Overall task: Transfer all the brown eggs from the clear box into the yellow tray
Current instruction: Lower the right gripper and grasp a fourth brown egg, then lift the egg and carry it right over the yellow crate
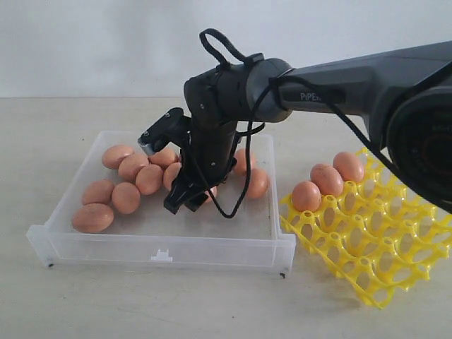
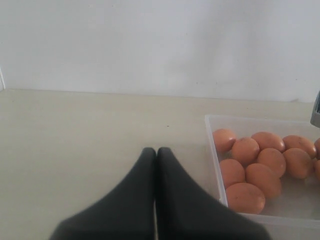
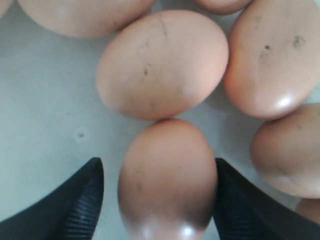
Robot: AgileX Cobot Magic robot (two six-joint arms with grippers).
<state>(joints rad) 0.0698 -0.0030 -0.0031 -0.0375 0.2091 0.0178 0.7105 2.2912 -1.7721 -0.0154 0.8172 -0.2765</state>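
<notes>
Closest to the lens, the right arm (image 1: 367, 78) fills the right edge of the exterior view as a dark bulk and reaches leftward over the clear box (image 1: 212, 248). That box sits on the pale table (image 1: 70, 304) with its front lip facing the camera, and the yellow tray (image 1: 385, 244) lies just beside its right wall. Most of the brown eggs (image 1: 127, 198) lie in the box, bunched toward its left and back walls. Three more eggs (image 1: 327, 179) sit in cups along the tray's back-left edge. The right gripper (image 1: 185, 201) points down into the box near its middle. Its jaws stand wide on either side of one egg (image 3: 167, 175), and one finger shows a gap from the shell, so nothing is clamped. The left gripper (image 2: 155, 152) has its fingers pressed together, empty, above bare table well short of the box, which lies ahead to its right.
</notes>
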